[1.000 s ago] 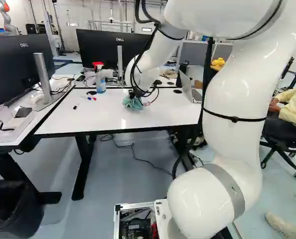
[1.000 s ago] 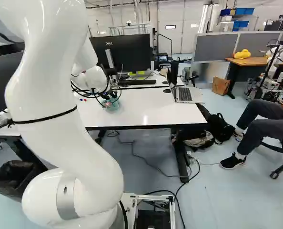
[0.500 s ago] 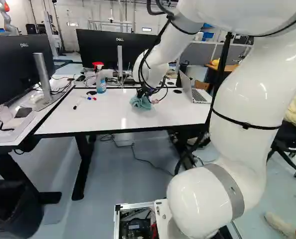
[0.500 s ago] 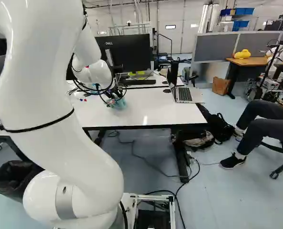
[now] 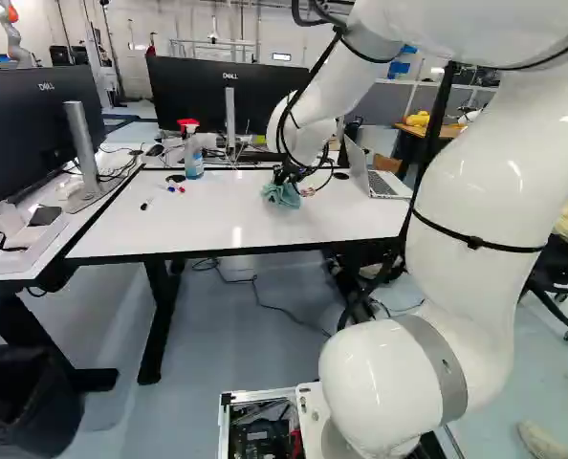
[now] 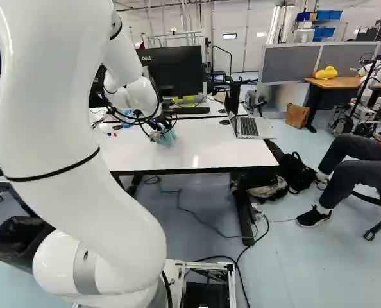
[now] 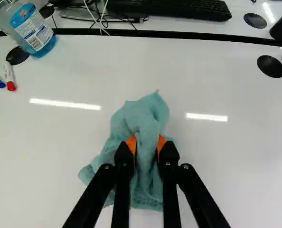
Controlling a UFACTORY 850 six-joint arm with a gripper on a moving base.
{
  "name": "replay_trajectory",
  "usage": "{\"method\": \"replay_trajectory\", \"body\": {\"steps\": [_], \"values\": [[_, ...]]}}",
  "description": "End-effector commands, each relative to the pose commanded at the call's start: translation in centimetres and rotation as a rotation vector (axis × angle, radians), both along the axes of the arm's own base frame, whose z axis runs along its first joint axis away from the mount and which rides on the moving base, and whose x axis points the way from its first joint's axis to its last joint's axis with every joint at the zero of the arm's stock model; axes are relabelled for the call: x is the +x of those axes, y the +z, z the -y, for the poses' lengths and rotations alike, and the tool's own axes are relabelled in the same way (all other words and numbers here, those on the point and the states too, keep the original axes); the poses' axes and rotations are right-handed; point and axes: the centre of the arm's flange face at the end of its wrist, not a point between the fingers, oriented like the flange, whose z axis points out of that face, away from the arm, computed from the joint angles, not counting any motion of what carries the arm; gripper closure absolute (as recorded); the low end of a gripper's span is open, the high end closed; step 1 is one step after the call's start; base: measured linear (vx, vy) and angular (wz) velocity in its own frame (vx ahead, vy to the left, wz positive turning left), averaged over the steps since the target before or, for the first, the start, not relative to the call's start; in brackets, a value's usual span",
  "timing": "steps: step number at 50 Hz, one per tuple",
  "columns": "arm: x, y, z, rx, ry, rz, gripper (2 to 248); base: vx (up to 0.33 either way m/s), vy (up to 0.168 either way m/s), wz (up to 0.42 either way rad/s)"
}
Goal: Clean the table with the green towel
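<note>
My gripper (image 5: 289, 178) is low over the white table (image 5: 121, 225) in the left base view, at the lower end of the arm. In the wrist view the gripper (image 7: 146, 145) is shut on the green towel (image 7: 140, 116), a bunched teal cloth pinched between both orange pads. Its folds spread over the tabletop ahead of and under the fingers. The towel (image 6: 167, 138) also shows beneath the gripper in the right base view, partly behind cables.
On the table stand a spray bottle (image 5: 192, 151), markers (image 5: 172, 188) and an open laptop (image 6: 247, 127). Monitors (image 5: 212, 96) rise behind and at the left. Another robot (image 5: 14, 33) is far back. A bin (image 5: 26, 402) stands on the floor.
The arm has swung toward the laptop's side, carrying the gripped towel rightward across the tabletop in both base views. The base has not moved.
</note>
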Motion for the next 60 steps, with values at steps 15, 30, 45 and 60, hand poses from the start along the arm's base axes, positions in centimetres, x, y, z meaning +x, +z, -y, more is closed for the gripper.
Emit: {"method": "replay_trajectory", "body": {"steps": [15,30,45,60], "values": [[0.2,0.1,-0.8,0.002,0.014,0.015,185,0.0,0.0,0.0],[1.4,0.6,-3.2,0.015,0.058,0.106,185,0.0,0.0,0.0],[1.8,1.1,-5.8,0.03,0.103,0.181,185,0.0,0.0,0.0],[0.9,1.0,-8.0,0.042,0.148,0.221,185,0.0,0.0,0.0]]}}
